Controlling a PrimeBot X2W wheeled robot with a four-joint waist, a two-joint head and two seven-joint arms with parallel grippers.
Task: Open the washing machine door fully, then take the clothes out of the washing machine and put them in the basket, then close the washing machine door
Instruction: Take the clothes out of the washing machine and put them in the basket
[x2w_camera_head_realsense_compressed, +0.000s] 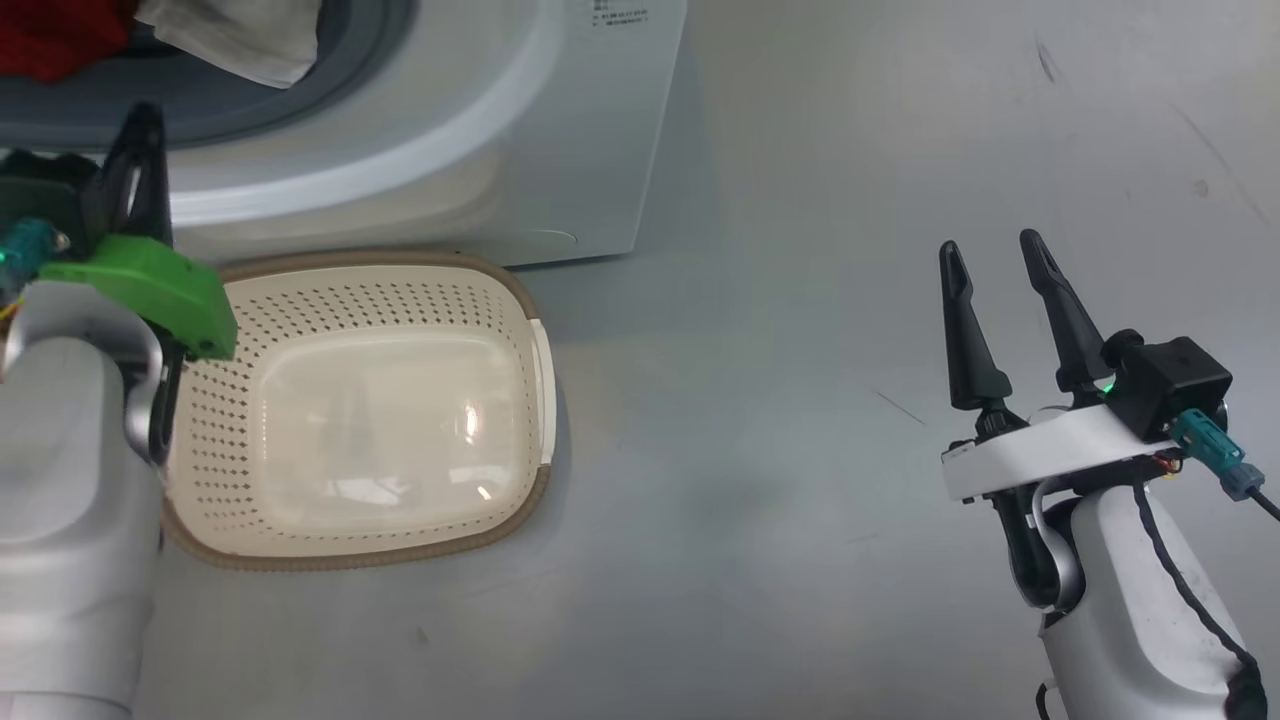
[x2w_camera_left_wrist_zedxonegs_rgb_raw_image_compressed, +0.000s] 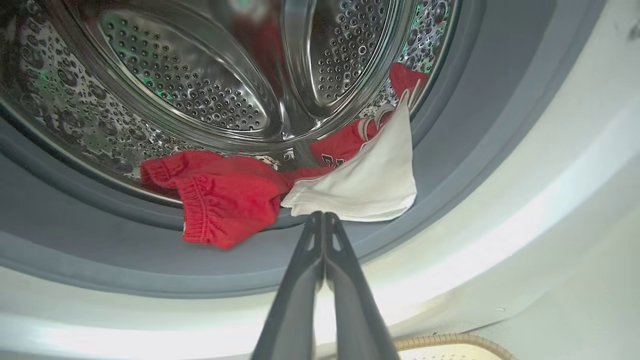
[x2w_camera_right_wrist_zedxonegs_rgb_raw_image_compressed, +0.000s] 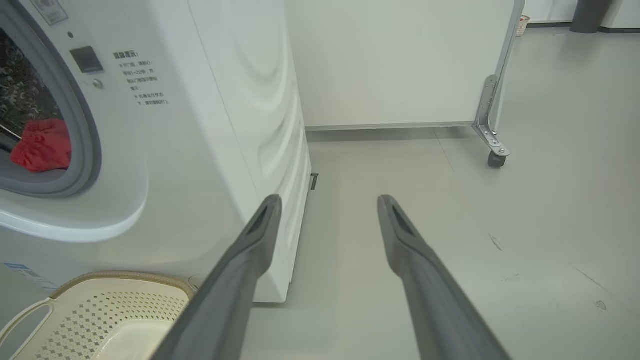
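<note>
The right gripper (x2w_camera_head_realsense_compressed: 990, 248) is nearest. It hangs over the smooth grey floor (x2w_camera_head_realsense_compressed: 760, 520), well apart from everything. Its two long dark fingers stand wide and hold nothing. I think it waits there so it is not in the other arm's way.

Next comes the cream plastic basket with little holes and a brown woven-look rim (x2w_camera_head_realsense_compressed: 380, 258). It sits on the floor, right against the foot of the washer, just under the round mouth. That is a good spot, I think, because clothes lifted out have only a short way to drop. Nothing is in it.

Behind it stands the big white boxy washing machine (x2w_camera_head_realsense_compressed: 470, 120). Its mouth, with the grey rubber ring (x2w_camera_left_wrist_zedxonegs_rgb_raw_image_compressed: 475, 150), is uncovered, so the opening step looks done.

The left gripper (x2w_camera_left_wrist_zedxonegs_rgb_raw_image_compressed: 324, 216) reaches up to that mouth. Its fingers are pressed tight together. The tips are still short of the bottom hem of the soft white piece (x2w_camera_left_wrist_zedxonegs_rgb_raw_image_compressed: 370, 185). They do not nip the hem or touch it.

The clothes (x2w_camera_left_wrist_zedxonegs_rgb_raw_image_compressed: 225, 205) lie at the front lip of the shiny metal drum (x2w_camera_left_wrist_zedxonegs_rgb_raw_image_compressed: 190, 85). A bright red piece hangs over the grey ring. The white piece touches it, and a red one with white trim (x2w_camera_left_wrist_zedxonegs_rgb_raw_image_compressed: 345, 145) lies behind.
</note>
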